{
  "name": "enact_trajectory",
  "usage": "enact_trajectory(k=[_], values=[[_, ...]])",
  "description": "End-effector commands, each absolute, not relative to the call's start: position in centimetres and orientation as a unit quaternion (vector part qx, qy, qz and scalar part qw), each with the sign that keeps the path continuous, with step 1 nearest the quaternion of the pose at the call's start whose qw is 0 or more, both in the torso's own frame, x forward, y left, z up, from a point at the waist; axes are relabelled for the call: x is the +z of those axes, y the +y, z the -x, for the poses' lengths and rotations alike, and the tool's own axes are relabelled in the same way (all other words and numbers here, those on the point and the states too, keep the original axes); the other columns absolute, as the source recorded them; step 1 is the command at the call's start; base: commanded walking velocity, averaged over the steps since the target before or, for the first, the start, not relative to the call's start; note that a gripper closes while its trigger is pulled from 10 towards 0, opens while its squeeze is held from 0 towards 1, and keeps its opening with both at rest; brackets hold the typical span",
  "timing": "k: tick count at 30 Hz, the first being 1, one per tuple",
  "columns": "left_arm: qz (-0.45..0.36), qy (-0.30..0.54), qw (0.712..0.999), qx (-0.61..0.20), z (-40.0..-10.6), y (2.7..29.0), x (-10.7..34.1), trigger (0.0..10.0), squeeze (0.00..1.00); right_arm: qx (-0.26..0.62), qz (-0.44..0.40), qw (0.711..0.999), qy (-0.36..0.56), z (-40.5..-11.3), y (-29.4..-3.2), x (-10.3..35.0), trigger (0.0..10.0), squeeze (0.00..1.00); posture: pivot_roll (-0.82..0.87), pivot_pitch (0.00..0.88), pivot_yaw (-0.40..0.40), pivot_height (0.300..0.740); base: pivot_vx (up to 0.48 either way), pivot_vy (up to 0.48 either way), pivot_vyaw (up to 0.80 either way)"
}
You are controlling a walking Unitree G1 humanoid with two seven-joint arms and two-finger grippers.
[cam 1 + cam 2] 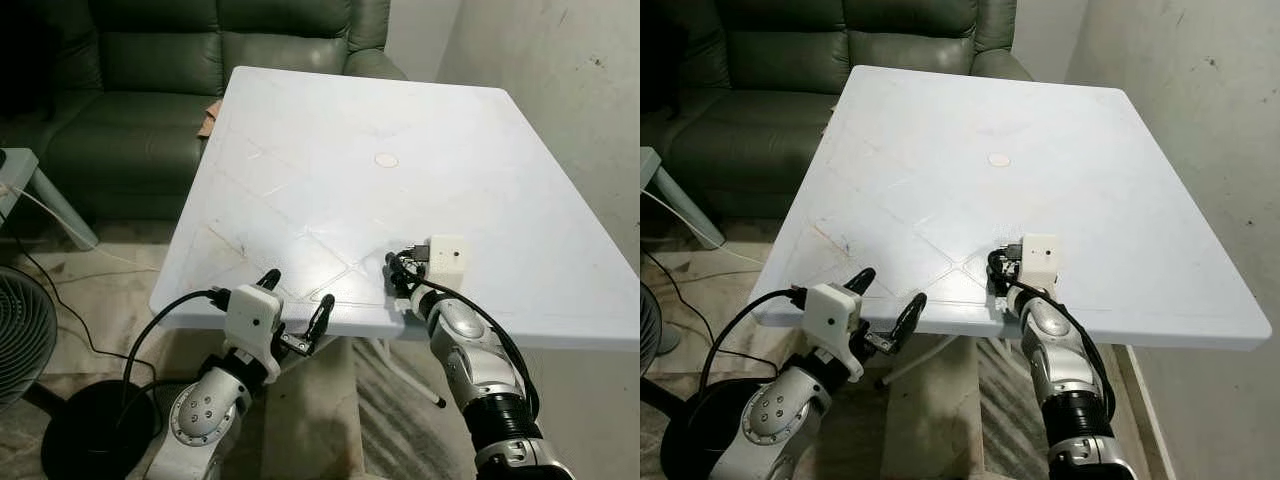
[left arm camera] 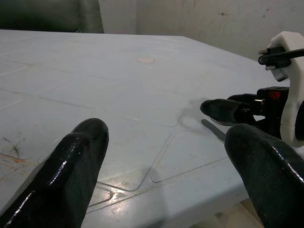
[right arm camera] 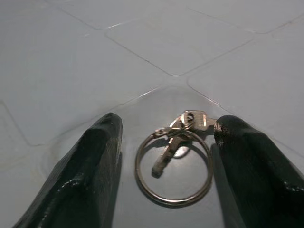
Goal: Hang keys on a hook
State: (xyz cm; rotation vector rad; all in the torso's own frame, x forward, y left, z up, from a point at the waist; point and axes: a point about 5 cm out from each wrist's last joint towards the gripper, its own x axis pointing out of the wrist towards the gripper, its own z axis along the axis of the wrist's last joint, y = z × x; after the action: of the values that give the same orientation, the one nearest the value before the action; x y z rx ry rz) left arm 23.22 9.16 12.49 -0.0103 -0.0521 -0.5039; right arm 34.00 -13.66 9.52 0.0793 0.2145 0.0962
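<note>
1. Lining up the right gripper [image 3: 164,166] on the keys [image 3: 175,159]: fingers are apart, one on each side of the ring, nothing clamped yet.
2. Keys lie flat on the white table [image 1: 330,130] near its front edge, small keys bunched at the far side of the ring.
3. My plan: drop the fingertips until they touch the tabletop, then close across the ring so it stands up between the pads. A flat ring is easy to skate over, so I'd go slow and low.
4. I'd aim to pinch the ring's near arc, leaving the far loop free for the hook.
5. Left gripper [image 1: 295,308] hovers at the table's front edge, fingers apart, holding nothing. I'd keep it out of the way.
6. I can't see a hook from here; it needs finding after pickup.
</note>
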Motion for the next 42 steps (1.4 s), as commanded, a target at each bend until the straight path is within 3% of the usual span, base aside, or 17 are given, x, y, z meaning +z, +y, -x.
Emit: enact_trajectory(k=[1,3,4,5,6,7,8,10,12,13,15,19,20,42], values=[[0.0,-0.028,0.968,-0.251,-22.95,9.11,12.69,10.0,0.0,0.047,-0.034,0.993,0.102,-34.23,-13.45,9.71,10.0,0.0,0.08,0.119,-0.073,0.74,0.0,0.0,0.0],[0.0,-0.027,0.968,-0.251,-22.94,9.12,12.68,10.0,0.0,0.046,-0.034,0.993,0.101,-34.3,-13.3,9.72,10.0,0.0,0.08,0.119,-0.073,0.74,0.0,0.0,0.0],[0.0,-0.027,0.968,-0.251,-22.94,9.12,12.68,10.0,0.0,0.046,-0.033,0.993,0.1,-34.33,-13.22,9.72,9.2,0.0,0.08,0.119,-0.073,0.74,0.0,0.0,0.0],[0.0,-0.027,0.968,-0.25,-22.94,9.12,12.68,10.0,0.0,0.045,-0.032,0.993,0.1,-34.36,-13.15,9.72,9.2,0.0,0.08,0.119,-0.073,0.74,0.0,0.0,0.0],[-0.001,-0.027,0.968,-0.25,-22.92,9.11,12.71,10.0,0.0,0.047,-0.031,0.993,0.099,-34.37,-13.03,9.75,7.7,0.0,0.09,0.121,-0.074,0.74,0.0,0.0,0.0],[-0.001,-0.027,0.968,-0.25,-22.92,9.11,12.73,10.0,0.0,0.047,-0.029,0.994,0.098,-34.38,-12.95,9.75,4.7,0.0,0.09,0.121,-0.074,0.74,0.0,0.0,0.0],[-0.001,-0.027,0.968,-0.25,-22.92,9.12,12.73,10.0,0.0,0.047,-0.029,0.994,0.098,-34.4,-12.9,9.74,4.5,0.0,0.09,0.121,-0.074,0.74,0.0,0.0,0.0],[-0.001,-0.028,0.968,-0.249,-22.92,9.13,12.77,10.0,0.0,0.045,-0.027,0.994,0.098,-34.45,-12.84,9.72,2.6,0.0,0.09,0.122,-0.074,0.74,0.0,0.0,0.0],[-0.001,-0.028,0.968,-0.248,-22.92,9.14,12.78,10.0,0.0,0.045,-0.026,0.994,0.097,-34.47,-12.84,9.72,2.6,0.0,0.09,0.122,-0.075,0.74,0.0,0.0,0.0],[-0.001,-0.028,0.968,-0.248,-22.91,9.13,12.8,10.0,0.0,0.044,-0.024,0.994,0.097,-34.49,-12.84,9.71,1.3,0.0,0.09,0.122,-0.075,0.74,0.0,0.0,0.0],[-0.001,-0.028,0.968,-0.248,-22.91,9.13,12.8,10.0,0.0,0.042,-0.022,0.994,0.097,-34.52,-12.87,9.72,1.6,0.0,0.09,0.122,-0.075,0.74,0.0,0.0,0.0],[-0.001,-0.029,0.968,-0.248,-22.92,9.13,12.82,10.0,0.0,0.04,-0.018,0.994,0.096,-34.59,-12.96,9.74,1.0,0.0,0.09,0.122,-0.077,0.74,0.0,0.0,0.0],[-0.001,-0.029,0.968,-0.248,-22.92,9.12,12.82,10.0,0.0,0.039,-0.016,0.995,0.096,-34.59,-12.98,9.75,0.0,0.0,0.09,0.123,-0.077,0.74,0.0,0.0,0.0],[-0.004,-0.031,0.968,-0.248,-22.91,9.21,12.89,10.0,0.0,0.04,-0.005,0.994,0.097,-34.7,-13.11,9.54,0.0,0.0,0.1,0.114,-0.075,0.74,0.0,0.0,0.0]])
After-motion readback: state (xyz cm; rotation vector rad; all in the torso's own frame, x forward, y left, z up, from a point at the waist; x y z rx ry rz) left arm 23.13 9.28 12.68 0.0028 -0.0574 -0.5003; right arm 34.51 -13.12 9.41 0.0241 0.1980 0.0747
